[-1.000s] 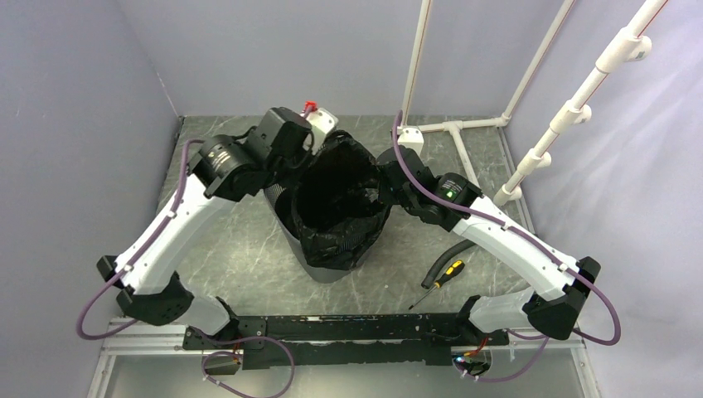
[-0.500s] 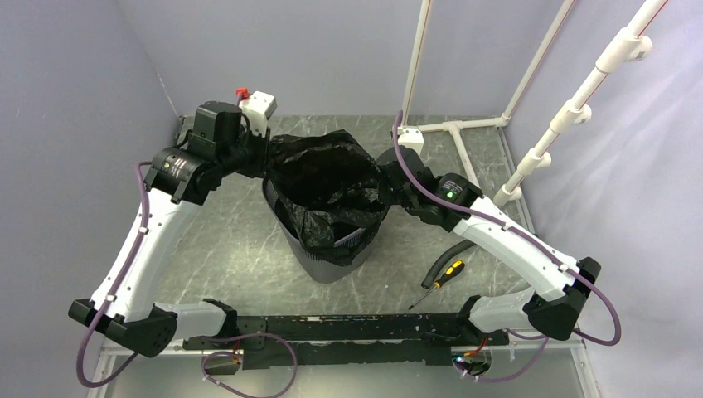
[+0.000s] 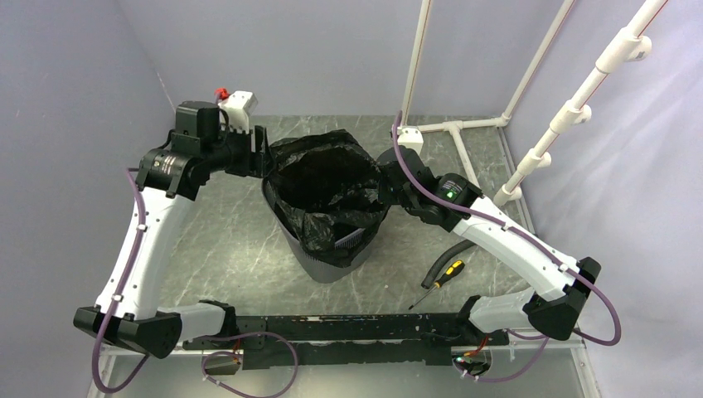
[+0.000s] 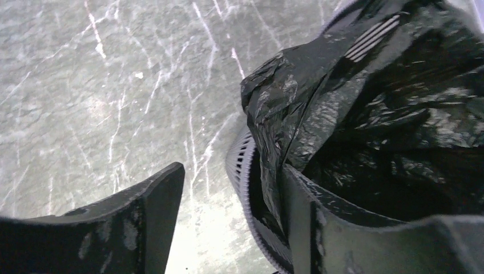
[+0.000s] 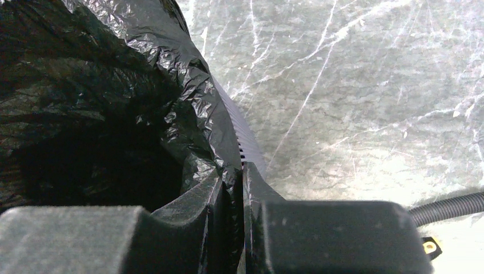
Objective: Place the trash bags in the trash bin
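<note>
Black trash bag inside trash bin

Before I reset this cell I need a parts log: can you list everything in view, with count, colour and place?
trash bag: 1, glossy black, lining the bin, edge draped over its rim
trash bin: 1, dark grey mesh, upright at the table's centre
screwdriver: 1, yellow and black handle, lying on the table right of the bin
hose: 1, black ribbed, on the table by the screwdriver
pipe frame: 1, white, back right corner
table: 1, grey marbled, under everything
arms: 2, white and black, either side of the bin
left end effector: 1, black, open, straddling the bin's left rim
right end effector: 1, black, shut on the trash bag at the right rim
</note>
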